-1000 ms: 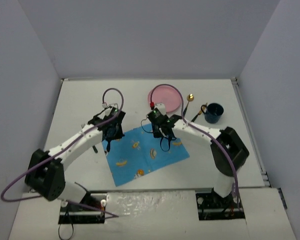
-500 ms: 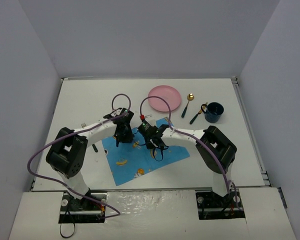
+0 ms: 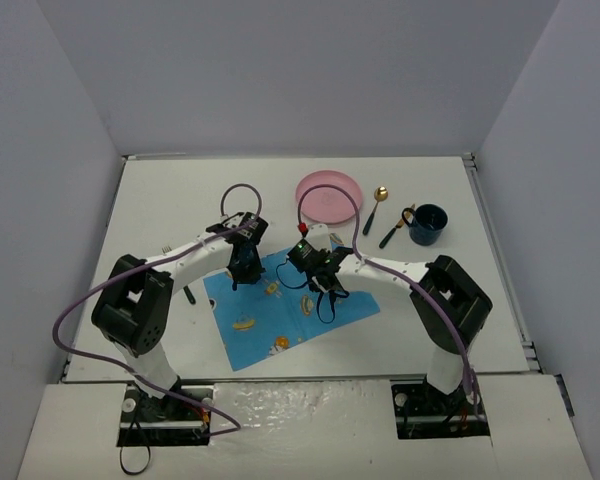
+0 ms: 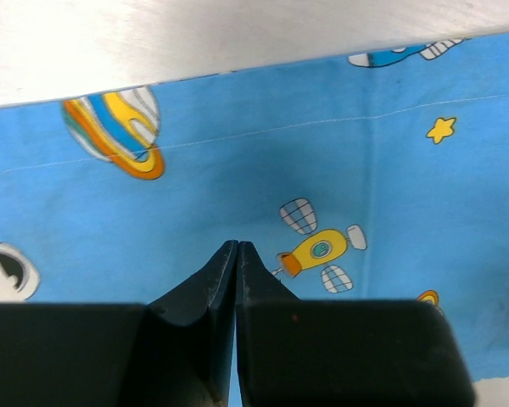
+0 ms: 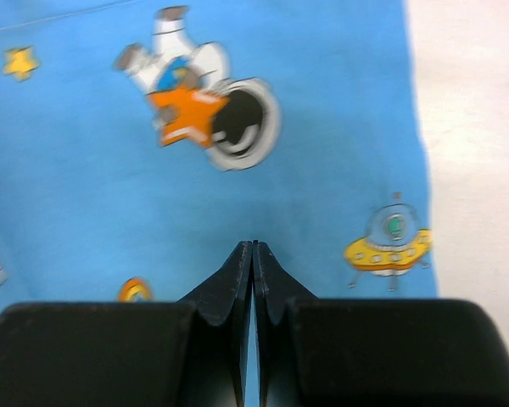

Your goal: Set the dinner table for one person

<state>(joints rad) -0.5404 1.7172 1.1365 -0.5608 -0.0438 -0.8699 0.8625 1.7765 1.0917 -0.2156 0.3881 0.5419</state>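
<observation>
- Desk [image 3: 160, 200]: big, flat and white. It fills the floor of the top view, with grey walls on three sides, and everything sits on it.
- A blue mat [image 3: 280, 322] lies flat on the desk, near the front and in the middle. It is turned a bit crooked. It has space pictures on it: a ringed planet, a yellow star, a spaceman and a little flying saucer.
- The left claw [image 4: 237, 248] is over the mat's far left part. Its two fingers are pressed together, and nothing shows between them.
- The right claw [image 5: 253, 248] is over the mat's far right part, near the right edge. Its fingers are pressed together too, with nothing seen in them.
- I cannot tell if the claw tips touch the mat.
- A pink plate [image 3: 329, 197] sits on the desk behind the mat.
- A gold spoon [image 3: 376, 208] lies just right of the plate.
- A dark blue cup [image 3: 428, 225] stands further right.
</observation>
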